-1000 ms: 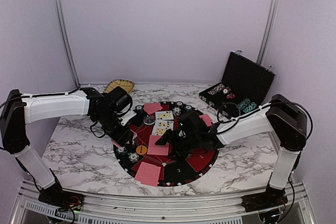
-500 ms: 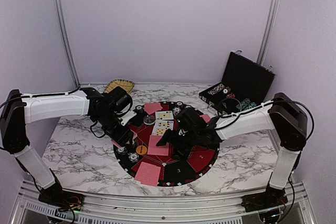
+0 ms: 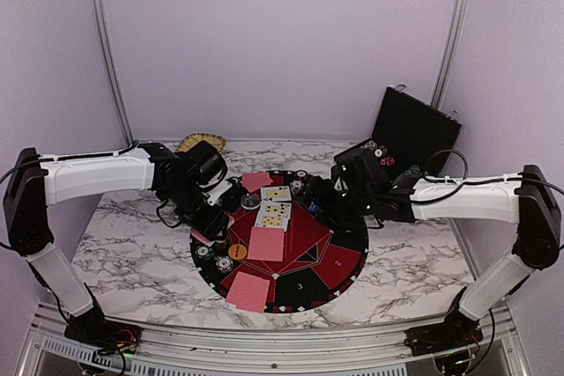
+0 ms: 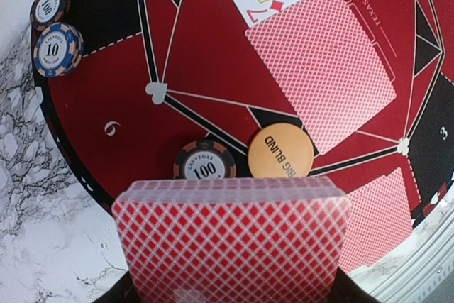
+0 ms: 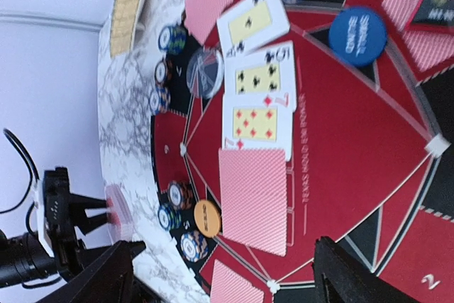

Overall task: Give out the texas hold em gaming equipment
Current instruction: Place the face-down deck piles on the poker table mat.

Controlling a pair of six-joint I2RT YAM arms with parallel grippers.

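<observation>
My left gripper [image 3: 204,232] is shut on a deck of red-backed playing cards [image 4: 230,239], held over the left edge of the mat [image 3: 339,257]. On the mat lie face-up cards [image 3: 274,202], a face-down card [image 3: 267,244] below them and another [image 3: 249,291] at the near edge. An orange Big Blind disc [image 4: 281,152] sits beside a 100 chip [image 4: 205,166]. More chip stacks [image 4: 57,49] line the left rim. A blue disc [image 5: 357,35] and a clear disc [image 5: 206,72] show in the right wrist view. The right gripper [image 3: 315,189] is open and empty, above the mat's far right.
An open black case [image 3: 414,134] with chips stands at the back right. A woven basket [image 3: 201,143] lies at the back left. Marble table [image 3: 123,253] surrounds the mat. The two arms reach in from either side.
The right arm has pulled back from the mat's centre toward the far right, uncovering the face-down card. The left gripper with the deck has barely shifted.
</observation>
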